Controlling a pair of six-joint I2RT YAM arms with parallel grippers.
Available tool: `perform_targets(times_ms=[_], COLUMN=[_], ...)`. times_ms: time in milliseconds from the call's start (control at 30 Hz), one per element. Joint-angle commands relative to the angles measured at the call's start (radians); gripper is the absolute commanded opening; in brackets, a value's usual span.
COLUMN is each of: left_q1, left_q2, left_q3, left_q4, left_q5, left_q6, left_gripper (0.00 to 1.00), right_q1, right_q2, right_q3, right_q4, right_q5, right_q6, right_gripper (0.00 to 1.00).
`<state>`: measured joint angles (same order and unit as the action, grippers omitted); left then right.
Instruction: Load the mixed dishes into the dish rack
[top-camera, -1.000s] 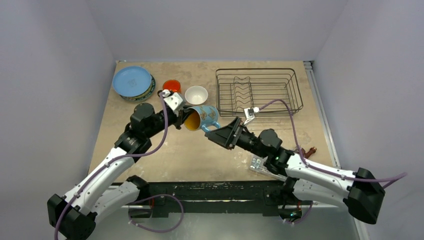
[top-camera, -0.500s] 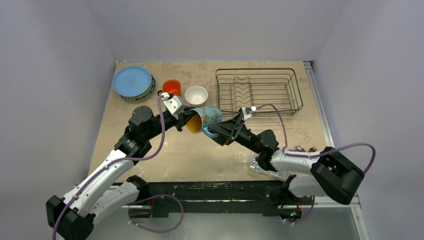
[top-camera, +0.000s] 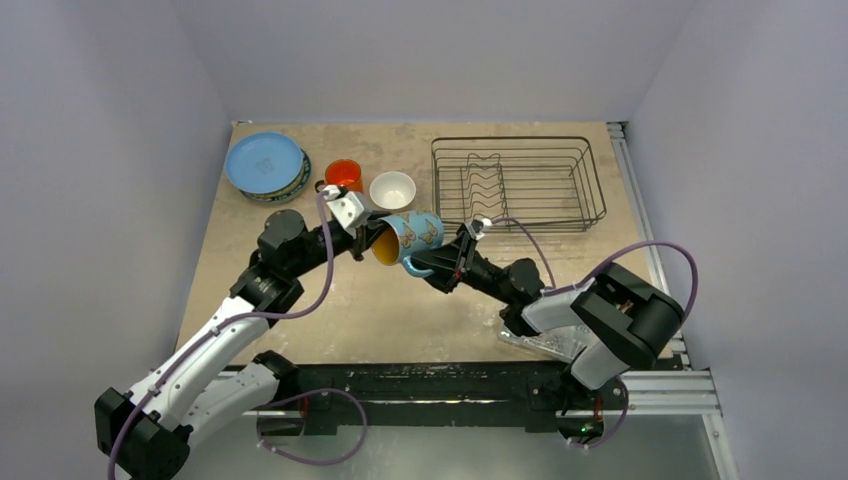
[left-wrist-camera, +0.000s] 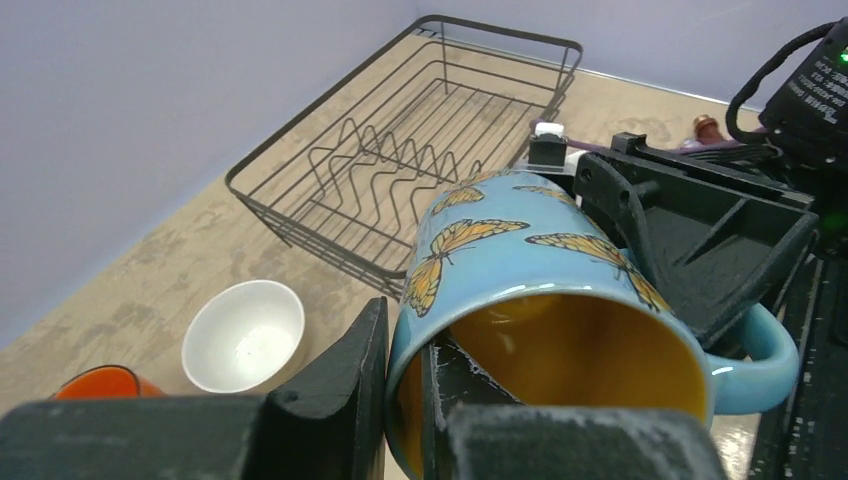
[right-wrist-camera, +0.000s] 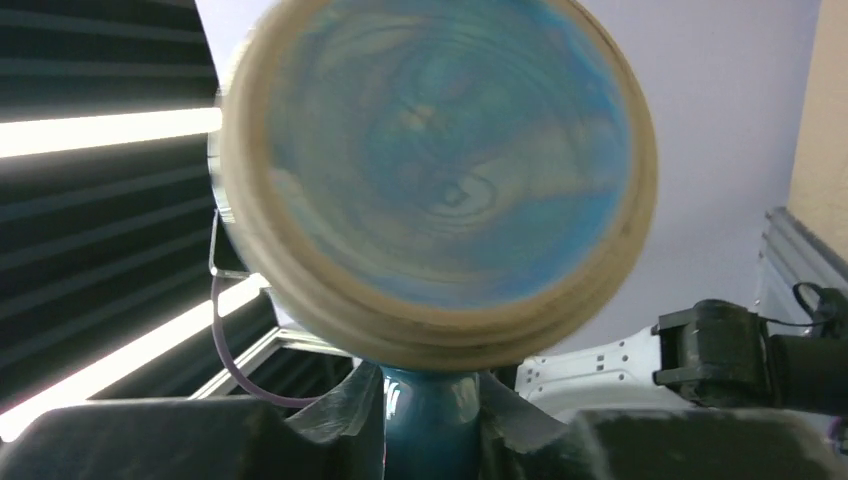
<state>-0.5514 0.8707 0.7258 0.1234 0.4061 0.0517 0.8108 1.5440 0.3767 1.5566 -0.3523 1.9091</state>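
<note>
A light-blue mug (top-camera: 414, 234) with butterflies hangs on its side above the table, mouth toward the left arm. My left gripper (top-camera: 372, 240) is shut on its rim (left-wrist-camera: 408, 300), one finger inside and one outside. My right gripper (top-camera: 434, 268) is shut on the mug's handle (right-wrist-camera: 430, 425), which fills the gap between its fingers (right-wrist-camera: 348, 408); the mug's base (right-wrist-camera: 440, 170) faces that camera. The dish rack (top-camera: 588, 182), a black wire basket, stands at the far right. A blue plate (top-camera: 263, 161) lies on a dark-rimmed plate (top-camera: 293, 187) at the far left, beside an orange cup (top-camera: 343, 172) and a white bowl (top-camera: 392, 189).
A clear plastic box (top-camera: 538, 338) lies under the right arm near the front edge. The rack's wavy dividers (left-wrist-camera: 385, 165) stand just behind the mug. The bowl (left-wrist-camera: 243, 335) and orange cup (left-wrist-camera: 100, 383) sit below and behind the left gripper.
My right gripper has closed from wide open onto the mug's handle. The left arm has held the mug nearly still.
</note>
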Motion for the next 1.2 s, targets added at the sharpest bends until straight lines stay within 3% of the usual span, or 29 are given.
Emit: perform_targets(times_ms=[0,133,233,433,567,667,733,800,867,933,1000,1167], left_q1=[-0.035,-0.035,-0.037,-0.037,-0.037,-0.036,-0.036,-0.037,-0.037,-0.037,-0.036,-0.036], left_q2=[0.002,0.002,0.005,-0.02,-0.05,-0.08,-0.082,-0.07,-0.049,-0.035,-0.026,-0.029], left_q3=[0.043,0.045,0.046,0.035,0.04,0.034,0.048,0.091,0.135,0.152,0.159,0.166], left_q4=[0.13,0.13,0.126,0.124,0.097,0.081,0.055,-0.018,-0.094,-0.118,-0.12,-0.152], left_q5=[0.103,0.119,0.026,-0.18,-0.3,-0.413,-0.508,-0.587,-0.629,-0.651,-0.654,-0.627], left_q6=[-0.021,-0.031,-0.039,-0.072,-0.064,-0.056,-0.021,-0.022,-0.023,-0.02,-0.023,-0.036], left_gripper=[0.0,0.0,0.03,0.86,0.99,1.0,1.0,0.99,0.96,0.95,0.94,0.92], right_q1=[0.005,0.007,0.003,-0.016,-0.088,-0.152,-0.187,-0.201,-0.202,-0.202,-0.205,-0.205], right_q2=[0.094,0.079,0.019,-0.075,-0.149,-0.317,-0.472,-0.641,-0.749,-0.757,-0.709,-0.516], right_q3=[0.068,0.041,0.0,-0.078,-0.147,-0.149,-0.12,-0.018,0.159,0.392,0.554,0.864], right_q4=[0.29,0.289,0.277,0.19,0.148,-0.099,-0.356,-0.814,-1.294,-1.669,-1.912,-2.216], right_q5=[-0.021,0.011,0.057,0.137,0.149,0.12,0.121,0.174,0.352,0.549,0.754,1.098], right_q6=[0.091,0.059,-0.003,-0.072,-0.115,-0.202,-0.314,-0.499,-0.699,-0.804,-0.86,-0.921], right_gripper=[0.02,0.0,0.0,0.0,0.0,0.0,0.0,0.0,0.0,0.0,0.0,0.0])
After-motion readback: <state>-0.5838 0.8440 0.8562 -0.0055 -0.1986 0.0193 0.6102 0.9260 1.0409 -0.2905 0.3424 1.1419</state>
